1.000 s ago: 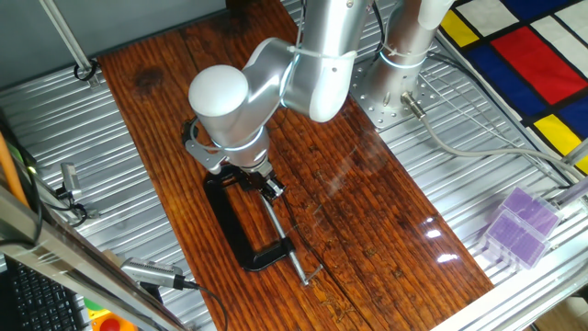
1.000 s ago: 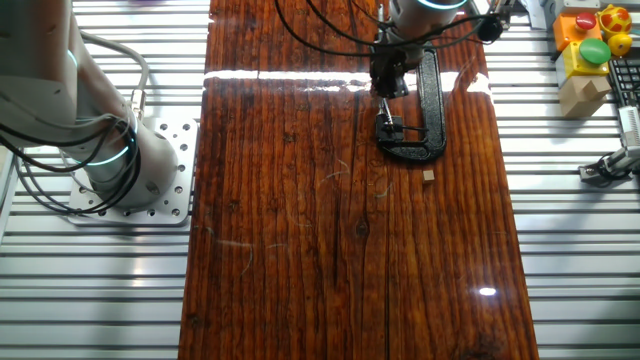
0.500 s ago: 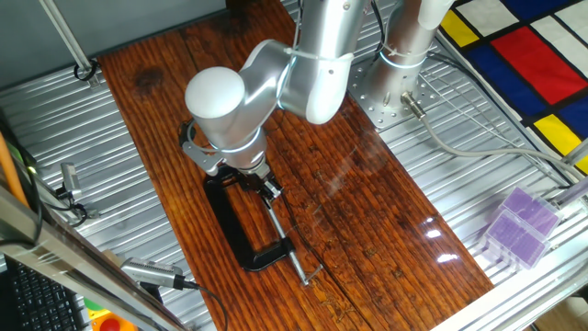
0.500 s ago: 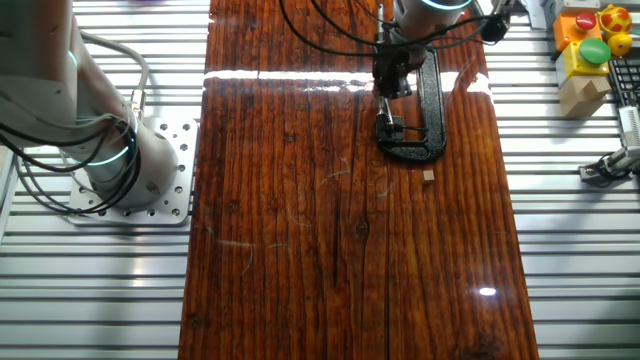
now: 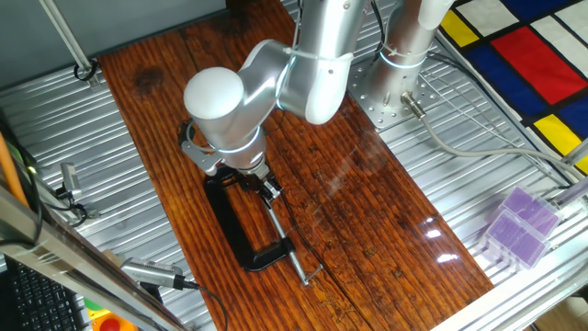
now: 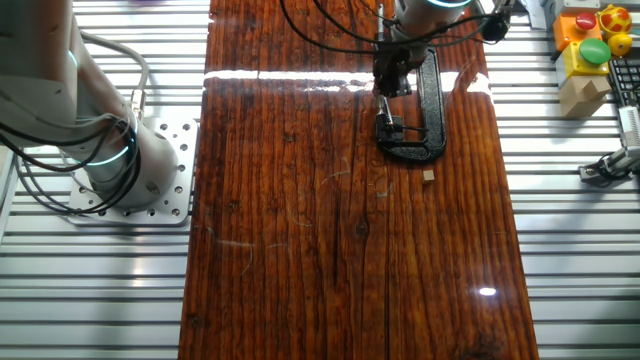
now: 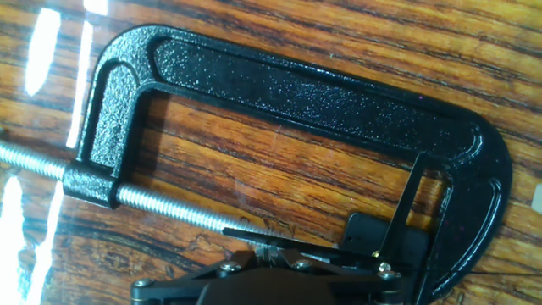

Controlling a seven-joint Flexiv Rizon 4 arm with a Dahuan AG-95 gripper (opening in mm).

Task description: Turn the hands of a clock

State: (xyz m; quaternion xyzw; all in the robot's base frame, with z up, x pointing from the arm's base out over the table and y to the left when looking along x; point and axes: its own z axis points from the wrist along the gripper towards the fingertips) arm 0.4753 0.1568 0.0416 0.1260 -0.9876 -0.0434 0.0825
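Note:
A black C-clamp (image 7: 322, 93) lies flat on the wooden table; it also shows in one fixed view (image 5: 230, 230) and in the other fixed view (image 6: 432, 100). In its jaw sits a small black clock (image 7: 366, 230) with two thin black hands: a long hand (image 7: 292, 241) that points left along the screw and another hand (image 7: 405, 203) that points up. My gripper (image 7: 264, 247) hangs just over the long hand beside the screw's tip, its fingers close together. It stands over the clamp's jaw (image 5: 264, 187) (image 6: 386, 98). Whether it touches the hand is hidden.
The clamp's threaded screw (image 7: 161, 202) runs left past the frame. A small wooden cube (image 6: 428, 175) lies below the clamp. A purple box (image 5: 519, 225) sits on the metal rails to the right, and coloured toy blocks (image 6: 590, 45) at the near left corner.
The arm has shifted very slightly to the left over the clamp. The clamp has not moved.

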